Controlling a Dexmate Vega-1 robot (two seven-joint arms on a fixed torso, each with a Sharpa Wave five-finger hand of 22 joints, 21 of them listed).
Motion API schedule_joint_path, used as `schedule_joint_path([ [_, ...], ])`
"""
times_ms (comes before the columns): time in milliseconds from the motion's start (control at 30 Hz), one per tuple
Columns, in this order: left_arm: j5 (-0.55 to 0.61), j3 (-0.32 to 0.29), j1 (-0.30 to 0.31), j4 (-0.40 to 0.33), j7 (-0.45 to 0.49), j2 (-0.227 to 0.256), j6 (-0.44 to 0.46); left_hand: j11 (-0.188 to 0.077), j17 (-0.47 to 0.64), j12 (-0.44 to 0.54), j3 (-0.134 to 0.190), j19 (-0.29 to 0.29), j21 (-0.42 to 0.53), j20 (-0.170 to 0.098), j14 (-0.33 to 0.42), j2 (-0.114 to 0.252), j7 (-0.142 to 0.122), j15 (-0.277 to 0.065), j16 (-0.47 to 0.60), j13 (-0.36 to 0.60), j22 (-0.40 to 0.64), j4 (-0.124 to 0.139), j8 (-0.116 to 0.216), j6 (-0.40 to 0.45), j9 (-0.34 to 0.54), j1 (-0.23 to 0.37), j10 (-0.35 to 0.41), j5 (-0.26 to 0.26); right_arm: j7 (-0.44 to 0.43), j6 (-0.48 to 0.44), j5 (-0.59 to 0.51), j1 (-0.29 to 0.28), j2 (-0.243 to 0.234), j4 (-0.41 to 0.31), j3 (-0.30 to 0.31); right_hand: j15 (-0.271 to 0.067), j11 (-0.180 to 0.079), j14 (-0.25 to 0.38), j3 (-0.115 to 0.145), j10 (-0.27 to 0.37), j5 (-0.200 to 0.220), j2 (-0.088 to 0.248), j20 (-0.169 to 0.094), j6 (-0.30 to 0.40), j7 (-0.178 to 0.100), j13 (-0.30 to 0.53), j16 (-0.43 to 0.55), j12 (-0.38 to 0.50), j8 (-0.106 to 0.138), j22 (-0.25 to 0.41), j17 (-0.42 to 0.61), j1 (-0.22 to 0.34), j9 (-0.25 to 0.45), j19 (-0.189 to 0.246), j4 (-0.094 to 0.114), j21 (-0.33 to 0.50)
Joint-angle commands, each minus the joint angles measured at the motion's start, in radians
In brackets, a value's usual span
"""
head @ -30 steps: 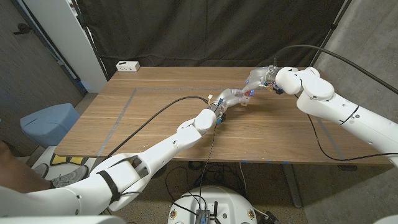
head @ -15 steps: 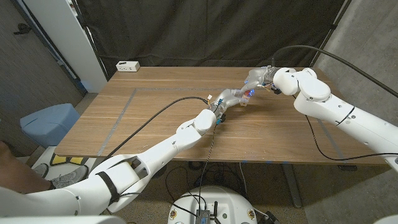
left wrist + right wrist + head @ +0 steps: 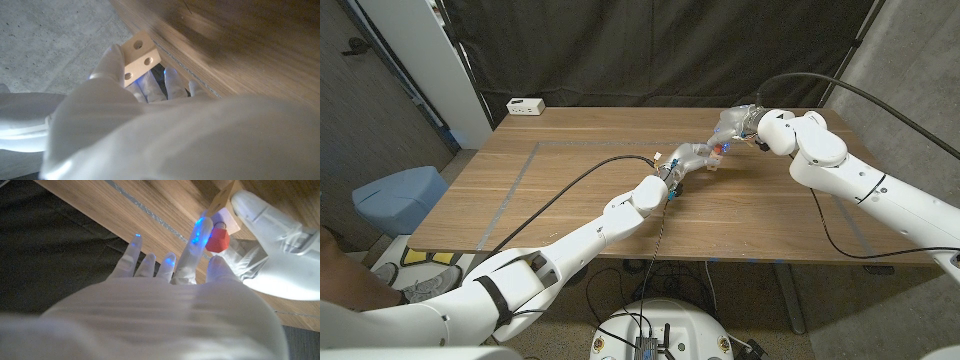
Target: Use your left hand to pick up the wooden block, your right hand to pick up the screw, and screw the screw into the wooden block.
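My left hand (image 3: 692, 156) holds the pale wooden block (image 3: 715, 163) just above the table's middle right. In the left wrist view the wooden block (image 3: 141, 55) shows round holes on its faces and sits gripped at the tips of the left hand (image 3: 125, 105). My right hand (image 3: 732, 125) reaches in from the far side. In the right wrist view the right hand (image 3: 170, 275) pinches the red-headed screw (image 3: 218, 240) between thumb and a finger. The screw's head sits close against the wooden block (image 3: 225, 199) held by the left hand (image 3: 272, 255). The screw's shank is hidden.
A white power strip (image 3: 526, 105) lies at the table's far left corner. Grey tape lines (image 3: 520, 170) mark a rectangle on the wooden table (image 3: 570, 150). A black cable (image 3: 570, 185) runs along my left arm. A blue bin (image 3: 400, 195) stands on the floor to the left.
My right forearm and wrist have drifted slightly to the left over the second. Both hands stay together at the block, and the left arm has not moved.
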Motion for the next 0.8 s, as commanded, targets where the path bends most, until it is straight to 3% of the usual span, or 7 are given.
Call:
schedule_joint_path([
  [33,-0.001,0.0,-0.001,0.001,-0.002,0.0,-0.001,-0.006,0.003,0.041,0.059,0.003,0.006,0.008,0.01,0.057,0.029,-0.079,0.002,0.105,0.004,0.046,0.006,0.038,0.005,-0.026,0.013,0.003,0.0,-0.024,-0.039,-0.013,0.001,-0.015,0.001,-0.018,0.01,0.009,-0.024,0.006,0.003,-0.023,0.001,-0.018,0.007,0.002,-0.004,-0.009,-0.022,0.003,0.001,-0.042,0.002,0.003,0.007,0.003],
  [267,-0.004,0.0,0.0,0.003,-0.004,-0.001,-0.004,-0.006,0.003,0.041,0.062,0.003,0.006,0.008,0.011,0.058,0.03,-0.078,0.002,0.105,0.004,0.045,0.006,0.038,0.005,-0.026,0.012,0.004,0.028,-0.029,-0.048,-0.014,-0.004,-0.027,0.004,-0.01,0.022,0.001,-0.051,-0.003,0.006,-0.049,0.007,-0.037,0.006,0.003,-0.014,-0.021,-0.046,0.003,0.002,-0.091,0.004,-0.006,0.021,0.0],
  [433,-0.003,0.0,0.0,0.001,-0.004,0.0,-0.003,-0.006,0.003,0.041,0.064,0.003,0.006,0.009,0.011,0.059,0.032,-0.079,0.001,0.105,0.004,0.045,0.005,0.036,0.005,-0.026,0.011,0.005,0.031,-0.024,-0.038,-0.018,-0.007,-0.031,0.013,0.002,0.044,-0.012,-0.074,-0.026,0.012,-0.068,0.016,-0.088,0.006,0.004,-0.025,-0.034,-0.081,0.003,0.003,-0.134,0.006,-0.014,0.035,-0.003],
  [500,-0.003,0.0,0.0,0.001,-0.004,0.0,-0.003,-0.006,0.003,0.041,0.065,0.003,0.006,0.009,0.011,0.059,0.034,-0.079,0.001,0.105,0.004,0.045,0.005,0.036,0.005,-0.027,0.011,0.005,0.043,-0.023,-0.034,-0.017,-0.01,-0.034,0.016,0.011,0.052,-0.016,-0.079,-0.042,0.016,-0.074,0.019,-0.129,0.011,0.004,-0.029,-0.039,-0.104,0.003,0.003,-0.143,0.008,-0.018,0.036,-0.003],
  [633,-0.003,0.0,0.001,0.001,-0.004,0.0,-0.003,-0.006,0.003,0.041,0.066,0.003,0.006,0.009,0.012,0.059,0.036,-0.078,0.001,0.105,0.004,0.045,0.005,0.037,0.005,-0.027,0.011,0.005,0.057,-0.021,-0.027,-0.014,-0.011,-0.036,0.019,0.026,0.095,-0.031,-0.085,-0.088,0.026,-0.078,0.034,-0.226,0.004,0.006,-0.039,-0.047,-0.158,0.003,0.002,-0.155,0.013,-0.031,0.035,-0.004],
  [733,-0.004,0.0,0.001,0.0,-0.005,0.001,-0.002,-0.006,0.003,0.041,0.067,0.003,0.006,0.008,0.012,0.058,0.035,-0.077,0.001,0.105,0.004,0.045,0.005,0.035,0.005,-0.028,0.011,0.005,0.072,-0.019,-0.022,-0.01,-0.013,-0.037,0.019,0.037,0.099,-0.042,-0.084,-0.114,0.033,-0.081,0.044,-0.316,-0.002,0.008,-0.043,-0.047,-0.202,0.003,0.001,-0.149,0.017,-0.04,0.026,-0.005],
  [800,-0.004,0.0,0.001,-0.001,-0.005,0.001,-0.002,-0.006,0.003,0.041,0.067,0.003,0.006,0.009,0.012,0.059,0.035,-0.077,0.001,0.105,0.004,0.046,0.005,0.035,0.005,-0.029,0.012,0.005,0.075,-0.014,-0.011,-0.01,-0.015,-0.038,0.023,0.043,0.094,-0.051,-0.082,-0.127,0.036,-0.082,0.052,-0.341,-0.001,0.008,-0.046,-0.047,-0.214,0.003,0.0,-0.141,0.02,-0.048,0.019,-0.006],
])
